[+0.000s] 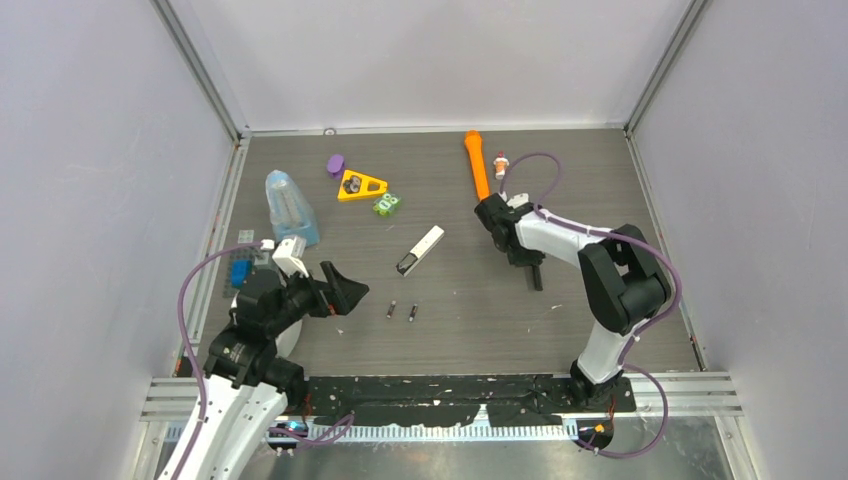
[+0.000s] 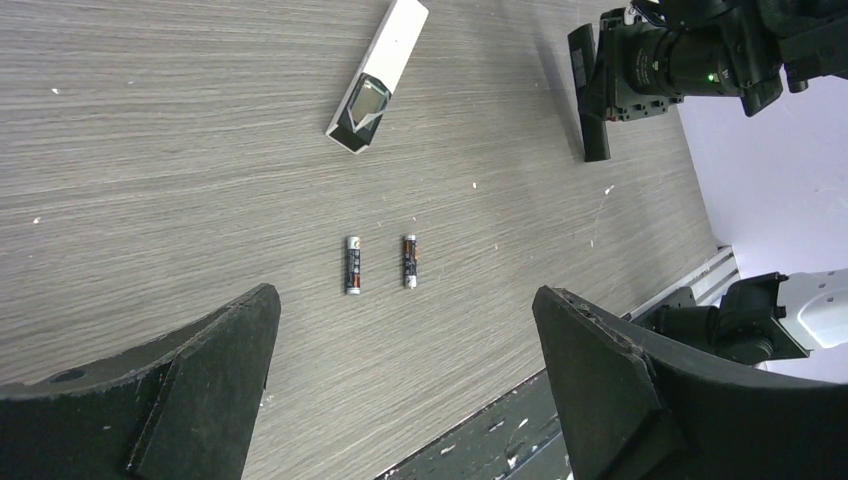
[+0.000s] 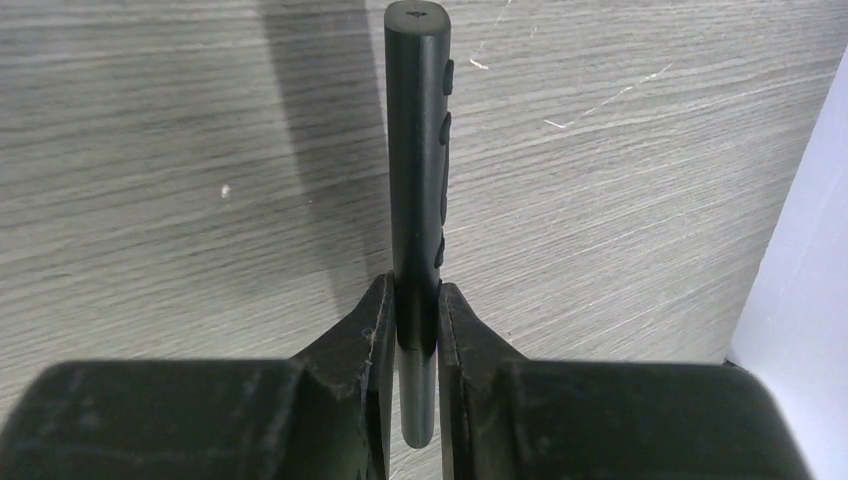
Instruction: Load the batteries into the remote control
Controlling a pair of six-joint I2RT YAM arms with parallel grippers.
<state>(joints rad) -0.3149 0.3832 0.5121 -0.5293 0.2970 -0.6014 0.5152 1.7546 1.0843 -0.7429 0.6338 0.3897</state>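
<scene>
White bar (image 1: pixel 421 249) — slim, centre of the overhead frame, flat on the grey wood-grain table (image 1: pixel 470 335); dark open end toward lower left; top centre of the left wrist view (image 2: pixel 380 70); neither arm touches it.

Batteries (image 1: pixel 391 312) — two small dark cylinders just below the white bar in the overhead frame; side by side, roughly parallel, apart from each other; mid-frame in the left wrist view (image 2: pixel 353 265).

Left gripper (image 1: pixel 348 288) — lower left of the overhead frame; jaws spread wide, nothing between them; above the table, left of the batteries.

Right gripper (image 1: pixel 528 258) — right of centre; clenched on the remote control, a black bar (image 3: pixel 415 150) with small buttons along one edge; the bar juts past the fingertips; cannot tell whether its end meets the table.

Sundries, upper part of the overhead frame: orange tool (image 1: pixel 477 165); yellow triangle (image 1: pixel 361 186); purple piece (image 1: pixel 335 164); green piece (image 1: pixel 387 205); clear bottle (image 1: pixel 289 207).
</scene>
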